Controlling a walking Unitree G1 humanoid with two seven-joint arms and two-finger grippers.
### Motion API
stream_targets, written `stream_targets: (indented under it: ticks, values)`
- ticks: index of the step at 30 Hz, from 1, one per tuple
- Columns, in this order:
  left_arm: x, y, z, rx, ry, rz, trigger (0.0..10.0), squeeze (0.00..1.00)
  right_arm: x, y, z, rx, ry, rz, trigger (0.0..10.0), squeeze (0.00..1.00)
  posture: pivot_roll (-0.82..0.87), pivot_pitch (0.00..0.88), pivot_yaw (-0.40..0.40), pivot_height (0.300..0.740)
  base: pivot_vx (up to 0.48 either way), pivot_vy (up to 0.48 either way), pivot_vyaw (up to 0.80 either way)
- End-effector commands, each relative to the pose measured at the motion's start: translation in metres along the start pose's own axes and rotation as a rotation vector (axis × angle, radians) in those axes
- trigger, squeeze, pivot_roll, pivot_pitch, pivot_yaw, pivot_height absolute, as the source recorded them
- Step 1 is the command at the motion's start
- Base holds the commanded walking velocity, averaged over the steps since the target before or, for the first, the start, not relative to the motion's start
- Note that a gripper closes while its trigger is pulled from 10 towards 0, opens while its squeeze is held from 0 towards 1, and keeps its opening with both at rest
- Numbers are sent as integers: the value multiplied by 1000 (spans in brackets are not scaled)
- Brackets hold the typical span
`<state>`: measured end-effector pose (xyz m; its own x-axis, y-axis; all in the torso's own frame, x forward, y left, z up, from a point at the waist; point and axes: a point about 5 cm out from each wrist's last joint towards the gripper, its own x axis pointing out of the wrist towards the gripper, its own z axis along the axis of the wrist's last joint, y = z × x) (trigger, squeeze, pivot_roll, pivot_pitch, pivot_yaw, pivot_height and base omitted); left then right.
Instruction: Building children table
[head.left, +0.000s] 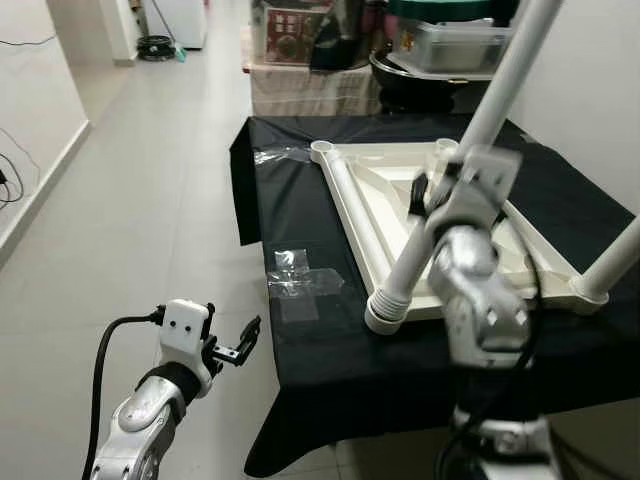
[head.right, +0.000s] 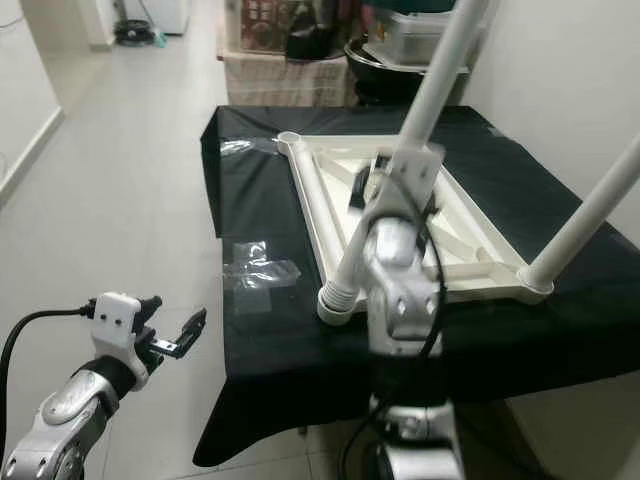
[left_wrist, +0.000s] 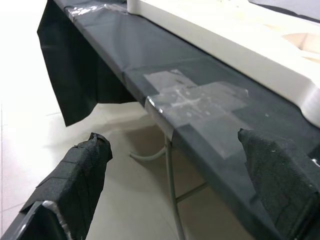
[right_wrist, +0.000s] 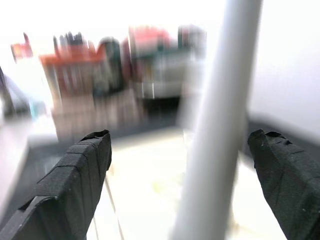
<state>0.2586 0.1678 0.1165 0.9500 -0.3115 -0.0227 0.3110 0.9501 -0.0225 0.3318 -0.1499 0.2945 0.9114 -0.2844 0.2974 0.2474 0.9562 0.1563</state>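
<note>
A white children's table top (head.left: 375, 205) lies upside down on a table covered in black cloth (head.left: 330, 350). One white leg (head.left: 470, 140) stands tilted in the near-left corner socket (head.left: 385, 310). A second leg (head.left: 612, 262) rises from the near-right corner. My right gripper (right_wrist: 179, 136) is raised over the table top, open, with the tilted leg (right_wrist: 215, 125) between its fingers (head.left: 417, 192) and not clamped. Low on the left, my left gripper (head.left: 240, 345) hangs open beside the cloth's edge, holding nothing, and points at the table's side (left_wrist: 175, 137).
Patches of clear tape (head.left: 300, 280) are stuck on the cloth near its left edge. Boxes, a pot and a plastic tub (head.left: 440, 45) crowd the back. Open tiled floor (head.left: 150, 200) stretches to the left. A white wall (head.left: 590, 90) runs along the right.
</note>
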Motion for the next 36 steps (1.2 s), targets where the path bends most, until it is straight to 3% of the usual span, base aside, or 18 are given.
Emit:
stream_targets:
  ticks: [1, 3, 4, 9, 10, 11, 12, 13, 14, 20, 28, 29, 30, 32, 33, 36]
  values:
    - [-1, 1, -4, 2, 15, -3, 10000, 0, -1, -4, 0, 4, -1, -20, 10000, 1000, 74, 0, -84, 740, 0, 0, 0]
    - [-1, 0, -4, 1, 14, -4, 10000, 0, -1, -4, -5, 13, 25, -12, 10000, 1000, 74, 0, -84, 740, 0, 0, 0]
    - [-1, 0, -5, 0, 14, -3, 10000, 0, -2, -4, -11, 18, 53, -7, 0, 1000, 77, 0, -88, 740, 0, 0, 0]
    - [-2, 0, -5, 1, 16, -1, 10000, 0, -3, -7, -25, 20, 127, -23, 0, 1000, 79, 0, -87, 740, 0, 0, 0]
    - [-2, 1, -5, 1, 17, 0, 10000, 0, -2, -9, -27, 17, 142, -32, 5098, 1000, 79, 0, -87, 740, 0, 0, 0]
    - [-2, 1, -5, 1, 17, 0, 10000, 0, -2, -9, -27, 17, 142, -32, 5098, 1000, 79, 0, -87, 740, 0, 0, 0]
    - [-3, 1, -5, 1, 18, 1, 10000, 0, 0, -11, -28, 9, 151, -44, 10000, 773, 79, 0, -87, 740, 0, 0, 0]
    - [-3, 1, -5, 1, 18, 1, 10000, 0, 0, -11, -28, 9, 151, -44, 10000, 773, 79, 0, -87, 740, 0, 0, 0]
    - [-3, 2, -5, 2, 17, 2, 10000, 0, 2, -12, -28, 3, 156, -48, 10000, 0, 79, 0, -85, 740, 0, 0, 0]
    - [-1, 3, -2, 3, 3, 8, 10000, 0, 4, -9, -29, -4, 167, -36, 10000, 0, 80, 0, -86, 740, 0, 0, 0]
    - [-1, 6, 7, 32, -38, 53, 10000, 0, -7, 6, -43, 13, 228, 60, 10000, 0, 87, 0, -87, 740, 191, 0, 0]
    - [0, 8, 9, 32, -49, 64, 10000, 0, -9, 7, -46, 12, 242, 68, 10000, 427, 87, 0, -86, 740, 480, 0, 0]
    - [1, 9, 11, 29, -60, 75, 10000, 0, -10, 8, -49, 10, 257, 75, 10000, 278, 87, 0, -84, 740, 480, 0, 0]
    - [2, 10, 13, 26, -67, 82, 10000, 0, -11, 9, -51, 7, 265, 78, 10000, 278, 87, 0, -84, 740, 480, 0, 0]
    - [4, 10, 15, 24, -75, 86, 10000, 0, -12, 9, -55, 3, 286, 75, 10000, 0, 86, 0, -80, 740, 480, 0, 0]
    - [4, 9, 15, 24, -77, 84, 10000, 0, -12, 8, -57, 3, 297, 71, 10000, 0, 86, 0, -80, 740, 480, 0, 0]
